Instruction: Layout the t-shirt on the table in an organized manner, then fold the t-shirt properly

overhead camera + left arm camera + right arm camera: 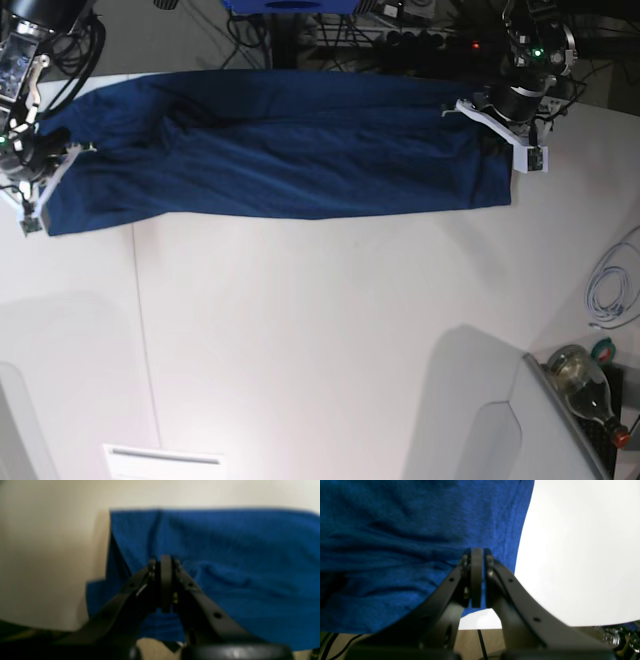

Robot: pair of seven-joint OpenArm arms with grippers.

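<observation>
The t-shirt (pixel 280 145) is seen stretched as a long, dark blue band across the far part of the table (pixel 330 330), with one end at each arm. In the left wrist view the left gripper (pixel 166 562) is seen with its black jaws drawn fully together, and the blue cloth (pixel 225 567) lies directly beyond and around the tips; no fabric appears pinched there, since it lies flat on the table beyond the tips. In the right wrist view the right gripper (pixel 477 555) is likewise seen closed tight, its tips pressed into the shirt's edge (pixel 407 542), with creases drawn toward the point of contact and a hemmed border running just to the right of the jaws. From the base view the left gripper (pixel 492 125) is found at the shirt's right end and the right gripper (pixel 45 165) at its left end, though the tips themselves are too small to be made out there. The fabric is shown as soft, matte and slightly fuzzy, plain and without print, with shallow lengthwise wrinkles. The tabletop is smooth, white and faintly glossy, crossed by a thin seam. The jaws are of hard black material with small round holes.
</observation>
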